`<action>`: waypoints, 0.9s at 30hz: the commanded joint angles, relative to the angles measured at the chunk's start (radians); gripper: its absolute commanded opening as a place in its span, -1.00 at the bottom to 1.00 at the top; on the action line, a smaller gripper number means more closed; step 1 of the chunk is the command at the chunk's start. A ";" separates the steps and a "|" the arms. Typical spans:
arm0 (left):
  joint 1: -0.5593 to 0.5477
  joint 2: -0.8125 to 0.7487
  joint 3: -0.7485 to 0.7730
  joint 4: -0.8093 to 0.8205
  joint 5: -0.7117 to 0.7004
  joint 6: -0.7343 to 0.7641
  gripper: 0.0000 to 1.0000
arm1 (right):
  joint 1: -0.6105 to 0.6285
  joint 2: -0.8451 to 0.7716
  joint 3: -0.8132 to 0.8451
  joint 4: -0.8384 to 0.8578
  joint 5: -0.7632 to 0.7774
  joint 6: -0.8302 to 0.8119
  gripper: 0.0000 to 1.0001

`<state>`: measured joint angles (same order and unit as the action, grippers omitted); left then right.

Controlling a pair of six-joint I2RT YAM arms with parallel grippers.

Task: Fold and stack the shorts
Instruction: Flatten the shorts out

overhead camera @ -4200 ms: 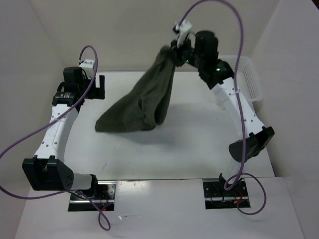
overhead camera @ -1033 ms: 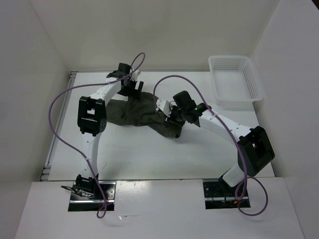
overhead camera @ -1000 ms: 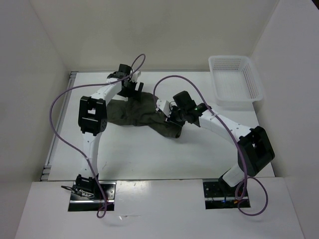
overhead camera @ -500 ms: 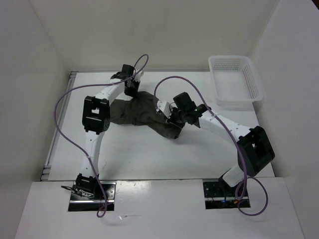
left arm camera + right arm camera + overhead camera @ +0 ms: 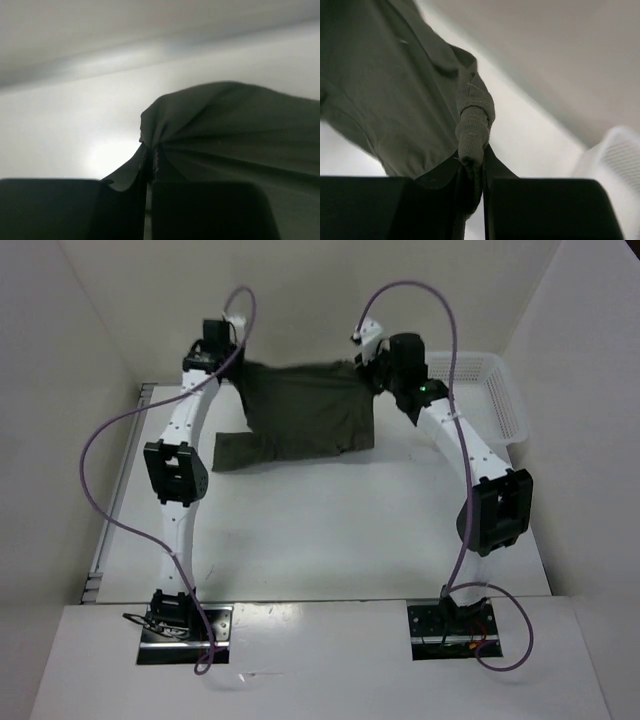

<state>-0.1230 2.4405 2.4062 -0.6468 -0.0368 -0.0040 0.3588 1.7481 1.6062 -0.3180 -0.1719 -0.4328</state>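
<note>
Gripped by two upper corners and pulled wide in the air over the far end of the table (image 5: 330, 530): the shorts (image 5: 300, 410), strung between the left gripper (image 5: 234, 361) and the right gripper (image 5: 363, 366). Hanging as a broad olive sheet, with one lower flap trailing to the tabletop at left. Right corner near the white mesh basket (image 5: 500, 405), apart from it.

From overhead, only the spread and the spacing; no telling there how firmly either claw bites. From the left wrist, close up: fingers pressed together to a bare slit, pinching a peak of cloth that fans away to the right. From the right wrist: fingers likewise clamped, nipping a rolled, stitched edge standing up between them, with the basket's rim a pale blur at lower right. No sight in either wrist view of the flap resting on the table.

Against half a second ago: no longer lying bunched on the table between two low arms, but lifted and opened out. Both arms now stretched up and back toward the rear wall. Basket unmoved.
</note>
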 commanded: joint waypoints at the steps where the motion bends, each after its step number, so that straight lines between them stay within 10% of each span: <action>1: 0.062 -0.130 0.323 0.011 -0.121 0.004 -1.00 | -0.041 0.037 0.246 0.128 -0.001 0.097 -1.00; 5: 0.074 -0.063 0.699 -0.182 -0.132 0.004 -1.00 | -0.041 0.047 0.319 0.100 -0.102 0.066 -1.00; 13: 0.094 -0.086 0.700 -0.656 -0.003 0.004 -1.00 | -0.015 -0.139 -0.095 0.071 -0.172 -0.197 -1.00; 22: -0.038 -0.680 -0.699 -0.188 0.040 0.004 -1.00 | 0.060 -0.298 -0.417 0.149 -0.150 -0.247 -1.00; 27: -0.064 -0.833 -0.951 -0.191 0.176 0.004 -0.93 | 0.060 -0.346 -0.477 0.105 -0.198 -0.257 -1.00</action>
<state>-0.1898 1.8000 1.4921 -0.9360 0.0475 -0.0032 0.4248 1.4864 1.1481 -0.2333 -0.3325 -0.6617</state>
